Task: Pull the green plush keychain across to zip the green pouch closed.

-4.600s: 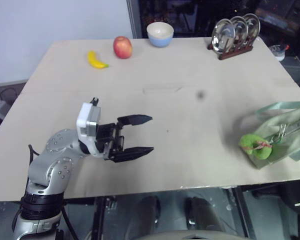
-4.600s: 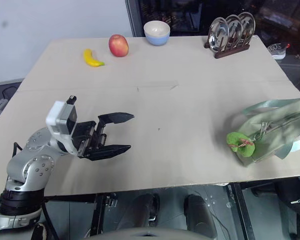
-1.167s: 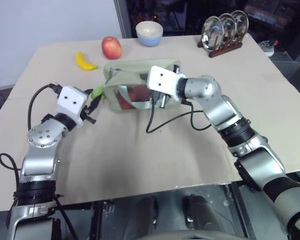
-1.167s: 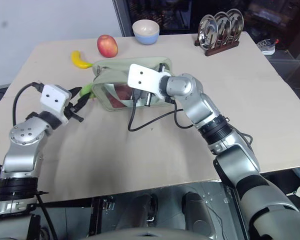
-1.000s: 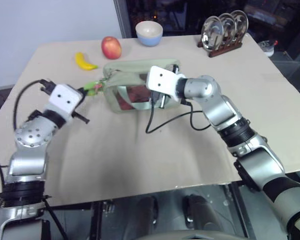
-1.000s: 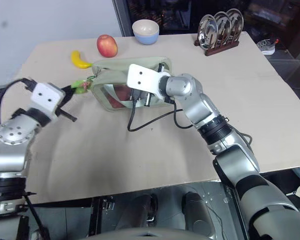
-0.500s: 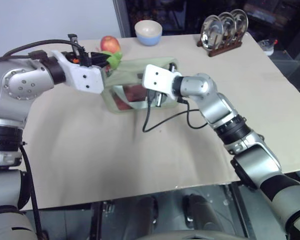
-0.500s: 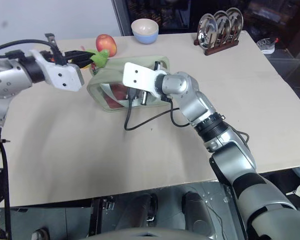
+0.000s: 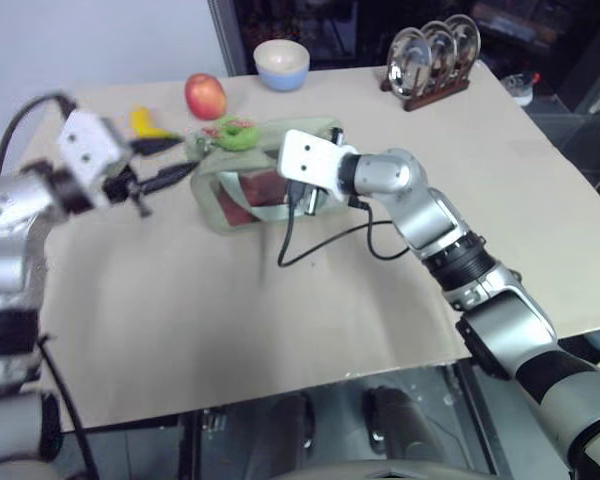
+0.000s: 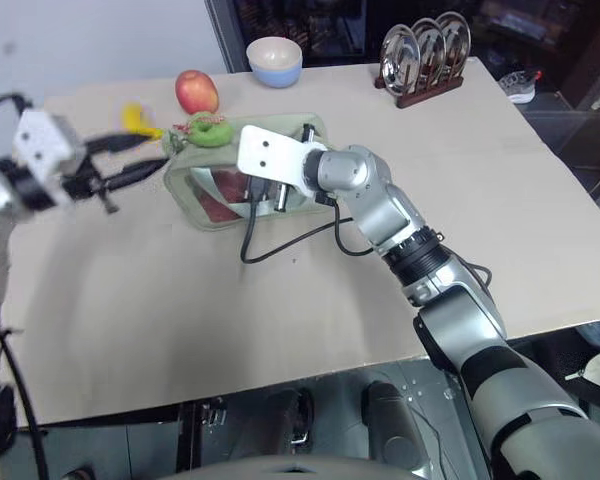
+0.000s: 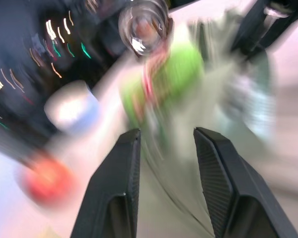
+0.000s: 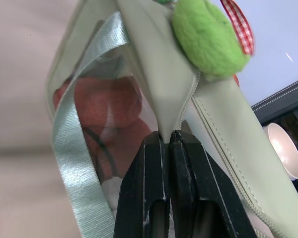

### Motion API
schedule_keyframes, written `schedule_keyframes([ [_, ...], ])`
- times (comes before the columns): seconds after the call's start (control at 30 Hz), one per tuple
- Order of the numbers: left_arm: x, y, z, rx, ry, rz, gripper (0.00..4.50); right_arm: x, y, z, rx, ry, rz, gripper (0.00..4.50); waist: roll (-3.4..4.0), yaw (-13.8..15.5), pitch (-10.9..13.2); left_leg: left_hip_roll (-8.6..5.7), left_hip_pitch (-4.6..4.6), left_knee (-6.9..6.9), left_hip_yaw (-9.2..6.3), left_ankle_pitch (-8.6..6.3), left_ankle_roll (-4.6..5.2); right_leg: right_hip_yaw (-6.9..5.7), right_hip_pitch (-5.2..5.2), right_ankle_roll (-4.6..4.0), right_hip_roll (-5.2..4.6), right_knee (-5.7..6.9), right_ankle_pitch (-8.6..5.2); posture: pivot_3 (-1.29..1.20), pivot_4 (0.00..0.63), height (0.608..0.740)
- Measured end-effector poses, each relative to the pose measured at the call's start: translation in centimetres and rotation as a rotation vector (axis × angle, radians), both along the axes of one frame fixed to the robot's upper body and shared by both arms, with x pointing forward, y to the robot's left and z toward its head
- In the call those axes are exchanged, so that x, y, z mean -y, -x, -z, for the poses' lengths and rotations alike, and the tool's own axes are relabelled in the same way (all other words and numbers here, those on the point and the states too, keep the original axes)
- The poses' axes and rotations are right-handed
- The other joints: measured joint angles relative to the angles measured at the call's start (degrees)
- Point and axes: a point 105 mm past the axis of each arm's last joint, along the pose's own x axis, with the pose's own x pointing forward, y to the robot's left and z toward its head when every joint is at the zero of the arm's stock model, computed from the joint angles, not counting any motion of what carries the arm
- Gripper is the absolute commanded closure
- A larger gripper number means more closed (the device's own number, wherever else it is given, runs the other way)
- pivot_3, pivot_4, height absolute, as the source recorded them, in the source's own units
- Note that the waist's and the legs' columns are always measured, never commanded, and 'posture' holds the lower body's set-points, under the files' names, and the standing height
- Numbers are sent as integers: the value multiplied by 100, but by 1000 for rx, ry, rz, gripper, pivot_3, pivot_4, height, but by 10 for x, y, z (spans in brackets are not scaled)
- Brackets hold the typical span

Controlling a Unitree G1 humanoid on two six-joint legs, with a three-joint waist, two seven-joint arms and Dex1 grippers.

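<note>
The green pouch (image 9: pixel 265 170) lies at the table's far left-middle, red contents showing through its clear side. The green plush keychain (image 9: pixel 235 132) rests on top of the pouch at its left end, lime green with a red-checked bit (image 12: pixel 238 20). My left gripper (image 9: pixel 188 155) is open just left of the pouch, apart from the keychain, fingers pointing at it. The left wrist view shows the blurred keychain (image 11: pixel 174 79) beyond the spread fingers. My right gripper (image 12: pixel 168 136) is shut on the pouch's fabric edge beside the zipper, on its near side.
An apple (image 9: pixel 206 96), a yellow banana (image 9: pixel 145 123) and a blue-and-white bowl (image 9: pixel 281 63) sit along the far edge behind the pouch. A rack of metal plates (image 9: pixel 425 60) stands at the far right. A black cable (image 9: pixel 320 240) loops above the table by the right arm.
The left gripper held the keychain, carried it from the pouch's left side up over it, then opened and drew back left. The keychain now lies on the pouch. The right gripper kept its grip.
</note>
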Motion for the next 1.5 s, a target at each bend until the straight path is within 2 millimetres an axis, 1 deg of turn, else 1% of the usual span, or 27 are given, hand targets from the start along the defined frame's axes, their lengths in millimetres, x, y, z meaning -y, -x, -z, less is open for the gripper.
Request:
schedule_keyframes([
  [0.03, -6, 9, 14, -46, 70, -39, 2781, 1, 0, 0, -2, -1, 3, 4500, 0, 28, 0, 1, 2, -2, -2, 0, -1, -4, 2, 0, -5, -1, 0, 0, 150, 733],
  [0.1, -9, 16, 32, -78, 140, -101, 2781, 3, -2, 0, -7, 2, 11, 4500, -1, 98, 0, -1, 4, -1, -15, -1, -2, -20, 10, -1, -14, -1, 0, 0, 150, 733],
  [0.13, -9, 16, 40, -87, 168, -126, 2781, 4, -2, 0, -10, 2, 16, 4500, -2, 160, 0, -4, 4, 2, -23, 0, -3, -25, 10, -3, -18, 1, 2, 0, 150, 733],
  [0.23, -6, 11, 43, -57, 207, -184, 2781, 3, -1, 0, -15, 3, 12, 4500, -9, 225, -4, -13, 5, 7, -42, 6, -13, -33, 16, -16, -22, 2, 10, 0, 150, 733],
  [0.33, 6, 0, 42, -16, 232, -205, 2781, 0, 2, 0, -16, 1, -2, 4500, -11, 236, -5, -22, 6, 7, -47, 10, -19, -37, 16, -17, -26, 3, 11, 0, 150, 733],
  [0.43, 14, -8, 43, -3, 232, -197, 2781, 0, 3, -1, -16, 3, -5, 4500, -11, 225, -6, -23, 3, -1, -46, 18, -32, -38, 15, -17, -23, 2, 11, 0, 150, 733],
  [0.57, 18, -17, 47, -5, 230, -194, 2781, 0, 3, -2, -17, 2, -3, 4500, -11, 198, -5, -23, 3, -9, -43, 23, -40, -34, 12, -17, -22, 0, 11, 0, 150, 733],
  [0.67, 16, -21, 51, -10, 240, -209, 2710, 1, 5, -3, -45, -9, -12, 3460, -11, 198, -5, -22, 3, -9, -43, 17, -31, -36, 12, -17, -22, 0, 11, 0, 150, 733],
  [0.77, 18, -23, 51, -8, 253, -207, 2710, 2, 6, -9, -34, -31, -7, 2105, -11, 203, -6, -23, 2, -8, -44, 12, -22, -36, 13, -17, -23, -1, 11, 0, 150, 733],
  [0.87, 18, -22, 52, -7, 257, -211, 2710, 10, 8, -18, -44, -77, 3, 2105, -11, 210, -6, -23, 1, -9, -46, 12, -22, -36, 13, -17, -25, -2, 11, 0, 150, 733],
  [0.93, 18, -19, 53, -10, 257, -214, 2710, 16, 13, -26, -71, -136, 2, 2105, -11, 210, -6, -22, 0, -9, -46, 12, -22, -35, 12, -17, -26, -2, 11, 0, 150, 733],
  [1.07, 19, -10, 55, -15, 264, -210, 2710, 35, 34, -38, -144, -226, -55, 2105, -11, 214, -6, -21, -4, -9, -55, 10, -19, -26, 14, -17, -30, -8, 10, 0, 150, 733],
  [1.1, 19, -8, 53, -14, 266, -211, 2710, 45, 43, -37, -177, -242, -73, 1569, -12, 227, -6, -21, -5, -10, -59, 10, -19, -27, 16, -17, -30, -10, 10, 0, 150, 733],
  [1.2, 15, -6, 52, -10, 279, -222, 2710, 64, 60, -26, -264, -259, -102, 273, -11, 250, -6, -22, -4, -7, -66, 10, -18, -33, 23, -18, -34, -11, 10, 0, 150, 733],
  [1.23, 15, -6, 52, -13, 279, -223, 2710, 68, 66, -20, -292, -257, -111, 70, -11, 249, -6, -22, -4, -7, -65, 10, -18, -32, 23, -18, -34, -10, 10, 0, 150, 733],
  [1.37, 17, -8, 50, -7, 278, -219, 2710, 75, 91, 3, -390, -250, -156, 70, -11, 246, -6, -22, -4, -7, -65, 10, -18, -31, 23, -18, -34, -10, 10, 0, 150, 733],
  [1.4, 17, -8, 49, -3, 277, -218, 2710, 75, 94, 5, -402, -248, -158, 70, -12, 237, -6, -21, -4, -6, -63, 10, -18, -30, 23, -18, -34, -10, 10, 0, 150, 733],
  [1.5, 17, -12, 47, 2, 270, -220, 2710, 75, 100, 3, -400, -262, -169, 70, -12, 228, -6, -20, -2, -2, -63, 10, -18, -30, 23, -18, -31, -8, 10, 0, 150, 733],
])
